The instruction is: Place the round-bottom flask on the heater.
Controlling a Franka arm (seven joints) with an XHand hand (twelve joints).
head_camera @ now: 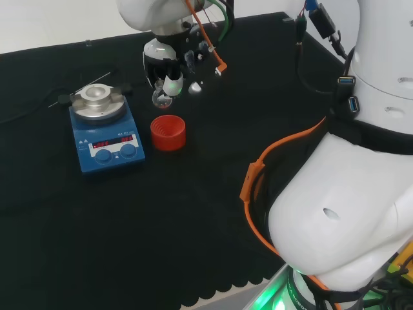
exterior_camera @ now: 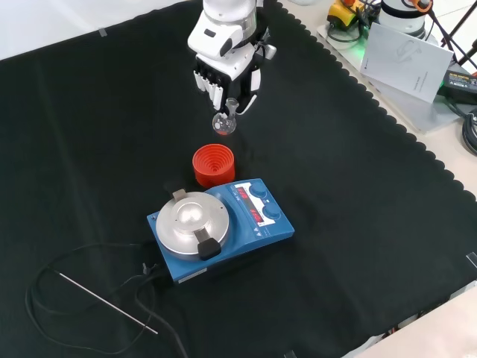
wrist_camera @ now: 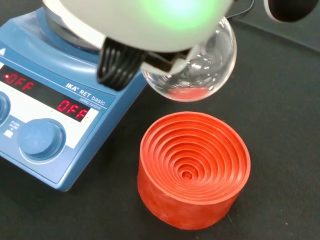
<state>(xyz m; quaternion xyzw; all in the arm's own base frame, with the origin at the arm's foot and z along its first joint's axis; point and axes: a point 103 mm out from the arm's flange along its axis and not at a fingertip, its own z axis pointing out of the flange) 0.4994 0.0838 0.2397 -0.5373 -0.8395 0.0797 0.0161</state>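
Above the red stand (exterior_camera: pixel 214 165), the hand (exterior_camera: pixel 226 66) has its fingers curled round the neck of the flask (exterior_camera: pixel 223 122), whose bulb hangs clear of the cloth. From there in the front view the heater (exterior_camera: pixel 218 227) lies at six o'clock. Carry the flask over the stand, keep the neck upright, then lower the bulb into the heater's round hollow.

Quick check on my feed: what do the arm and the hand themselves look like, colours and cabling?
The arm has glossy white rounded links, with an orange cable looped along it and black plugs by the upper link. The hand has a white back, black and white fingers and a pale green-lit tip.
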